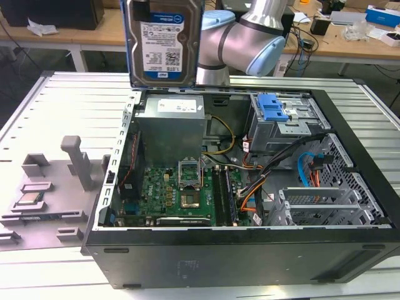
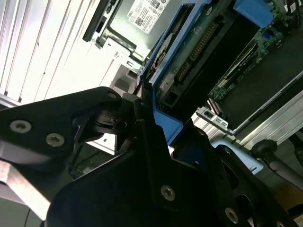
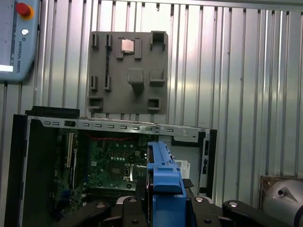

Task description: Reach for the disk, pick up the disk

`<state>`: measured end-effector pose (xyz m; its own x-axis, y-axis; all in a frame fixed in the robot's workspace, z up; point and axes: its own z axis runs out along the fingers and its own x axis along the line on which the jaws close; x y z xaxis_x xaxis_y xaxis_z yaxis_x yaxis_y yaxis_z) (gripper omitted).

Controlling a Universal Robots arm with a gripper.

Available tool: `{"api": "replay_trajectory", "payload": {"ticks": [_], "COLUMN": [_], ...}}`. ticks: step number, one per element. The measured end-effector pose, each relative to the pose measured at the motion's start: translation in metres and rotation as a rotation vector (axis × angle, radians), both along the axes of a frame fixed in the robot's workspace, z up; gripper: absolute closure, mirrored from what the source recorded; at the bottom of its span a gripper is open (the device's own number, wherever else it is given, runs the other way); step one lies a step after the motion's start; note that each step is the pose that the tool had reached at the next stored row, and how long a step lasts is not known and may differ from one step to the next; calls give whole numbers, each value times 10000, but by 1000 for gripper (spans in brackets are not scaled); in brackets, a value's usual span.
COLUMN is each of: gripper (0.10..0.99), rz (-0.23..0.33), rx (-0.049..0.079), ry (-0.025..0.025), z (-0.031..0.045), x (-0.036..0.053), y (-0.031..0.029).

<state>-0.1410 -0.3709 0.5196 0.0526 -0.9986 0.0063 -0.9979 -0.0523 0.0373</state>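
Disk (image 1: 164,40) held above the open case (image 1: 237,262), gripper (image 2: 142,113) jaws clamped on its edge; so slim a hold may slip, dropping it onto the motherboard (image 1: 162,190)

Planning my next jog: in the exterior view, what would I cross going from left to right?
processor chip → grey fixture post → the disk → blue latch piece
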Motion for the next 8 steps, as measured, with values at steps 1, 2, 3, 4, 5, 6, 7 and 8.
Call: {"api": "replay_trajectory", "payload": {"ticks": [1,2,3,4,5,6,7,8], "gripper": [714,714,714,714,714,714,714,714], "rz": [-1,-2,0,0,0,-2,-1,0], "rx": [0,0,0,0,0,1,0,0], "ry": [0,0,0,0,0,0,0,0], "z": [0,0,0,0,0,0,0,0], "x": [39,77,109,146,174,207,247,290], "y": [0,0,0,0,0,0,0,0]}}
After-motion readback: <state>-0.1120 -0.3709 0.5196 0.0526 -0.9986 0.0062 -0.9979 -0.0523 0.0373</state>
